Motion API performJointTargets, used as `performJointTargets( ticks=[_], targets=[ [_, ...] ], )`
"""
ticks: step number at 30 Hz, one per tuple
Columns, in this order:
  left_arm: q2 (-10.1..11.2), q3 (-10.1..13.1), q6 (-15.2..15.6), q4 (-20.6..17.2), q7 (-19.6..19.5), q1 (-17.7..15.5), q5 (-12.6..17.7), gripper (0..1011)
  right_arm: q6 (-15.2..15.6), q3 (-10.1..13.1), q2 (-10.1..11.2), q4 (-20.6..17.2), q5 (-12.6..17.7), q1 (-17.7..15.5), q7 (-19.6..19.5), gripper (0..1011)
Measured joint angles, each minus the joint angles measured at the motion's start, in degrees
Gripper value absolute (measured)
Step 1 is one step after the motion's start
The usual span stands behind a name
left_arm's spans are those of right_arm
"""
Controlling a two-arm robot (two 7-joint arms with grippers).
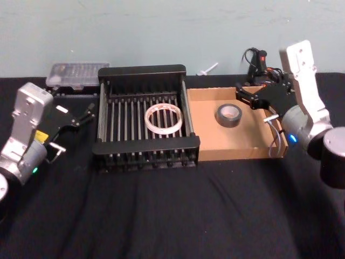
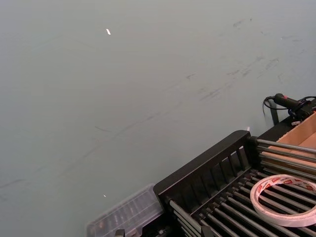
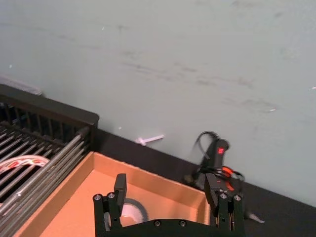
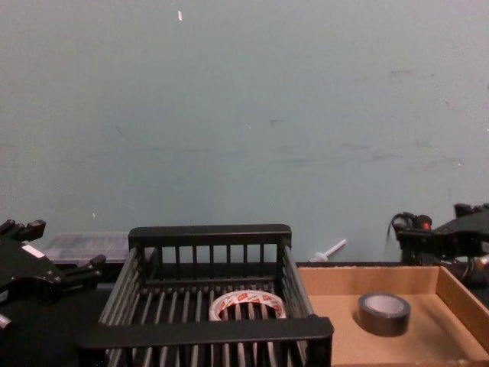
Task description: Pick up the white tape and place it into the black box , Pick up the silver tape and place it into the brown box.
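The white tape [image 1: 163, 118] lies flat on the bars inside the black box [image 1: 145, 72], and it also shows as a ring with red print [image 2: 285, 197] [image 4: 246, 304]. The silver tape [image 1: 228, 115] [image 4: 383, 312] lies flat in the brown box [image 1: 232, 152], toward its back. My right gripper [image 1: 241, 94] [image 3: 165, 186] hangs open above the back right of the brown box, just beyond the silver tape [image 3: 134, 211], holding nothing. Left of the black box, my left gripper [image 1: 86, 114] [image 4: 65, 246] stands open and empty.
A clear plastic case [image 1: 73, 74] sits behind the black box at the back left. A black corded device with red marks [image 1: 259, 62] and a small white object [image 1: 207, 70] lie behind the brown box. The black cloth [image 1: 172, 216] covers the table in front.
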Motion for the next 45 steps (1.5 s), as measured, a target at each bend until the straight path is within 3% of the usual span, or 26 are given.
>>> performJointTargets(
  ticks=[6, 11, 14, 45],
  targets=[
    [0.0, 0.0, 0.0, 0.0, 0.0, 0.0, 0.0, 1001, -5.77, 0.89, -0.05, -1.7, -2.47, -3.42, -2.49, 1002],
    [0.0, 0.0, 0.0, 0.0, 0.0, 0.0, 0.0, 1001, -10.81, 0.02, 0.19, -1.75, -7.26, -5.54, -5.62, 1002],
    [0.0, 0.0, 0.0, 0.0, 0.0, 0.0, 0.0, 1001, -11.79, -0.22, 0.11, -1.43, -8.88, -6.14, -6.4, 1002],
    [0.0, 0.0, 0.0, 0.0, 0.0, 0.0, 0.0, 1001, -11.91, -0.18, 0.0, -1.35, -9.18, -6.27, -6.52, 1002]
  ],
)
